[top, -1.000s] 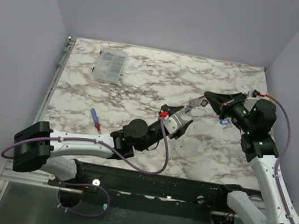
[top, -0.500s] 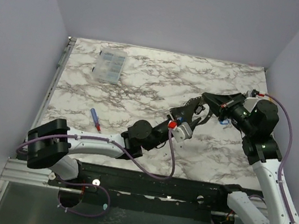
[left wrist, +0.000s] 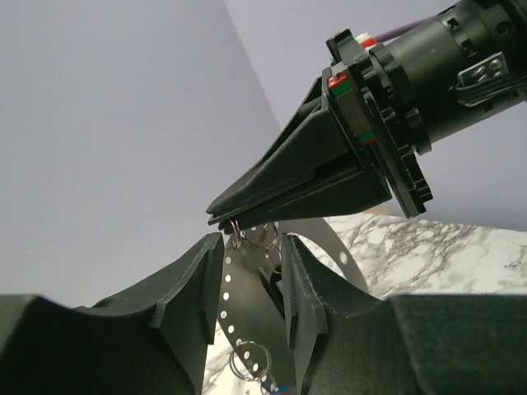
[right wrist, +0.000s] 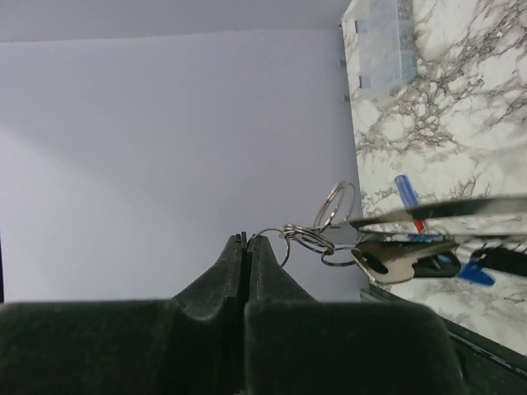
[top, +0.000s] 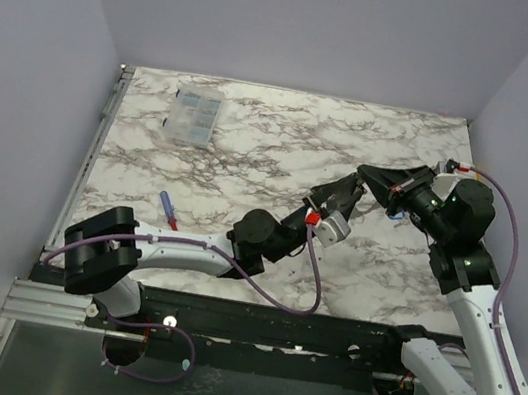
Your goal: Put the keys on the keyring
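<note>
We see a marble table (top: 252,145) with plain purple walls (top: 303,22) around it, a clear box (top: 195,113) with little spaces at the far left, and a small blue tool (top: 169,210) with a red tip nearer the front edge.

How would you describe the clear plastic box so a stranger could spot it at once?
Start at the marble table and look towards its far left corner. The clear plastic box lies flat there, on its own. Unlike the small blue-and-red tool nearer the front edge, it is see-through, rectangular and divided into compartments.
</note>
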You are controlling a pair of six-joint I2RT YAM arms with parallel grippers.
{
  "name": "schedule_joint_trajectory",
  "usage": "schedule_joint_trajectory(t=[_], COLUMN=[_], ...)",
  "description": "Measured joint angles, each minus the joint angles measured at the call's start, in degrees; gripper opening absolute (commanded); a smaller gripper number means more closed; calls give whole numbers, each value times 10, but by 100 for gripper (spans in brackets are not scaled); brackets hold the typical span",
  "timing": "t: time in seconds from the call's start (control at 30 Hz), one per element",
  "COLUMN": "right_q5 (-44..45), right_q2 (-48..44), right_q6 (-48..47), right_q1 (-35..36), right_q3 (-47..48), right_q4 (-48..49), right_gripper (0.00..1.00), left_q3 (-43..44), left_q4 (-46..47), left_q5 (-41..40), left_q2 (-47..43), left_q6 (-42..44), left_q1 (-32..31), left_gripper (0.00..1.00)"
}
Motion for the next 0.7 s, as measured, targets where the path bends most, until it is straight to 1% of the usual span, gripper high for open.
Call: schedule_joint_trajectory(t=[0.37, 0.7], right_q5=[0, 0], right_q2=[-2, -3], right_q6=[-5, -5], right_q1=[6, 6], right_q3=[13, 17], right_q4=[-8, -10], right_gripper=[1, 1], left_q3=[4, 25], left_q4=[31, 52], left_q5=[-48, -77], left_q2=[30, 55], left_q6=[20, 36], left_q1=[0, 1], left_gripper=[30, 29])
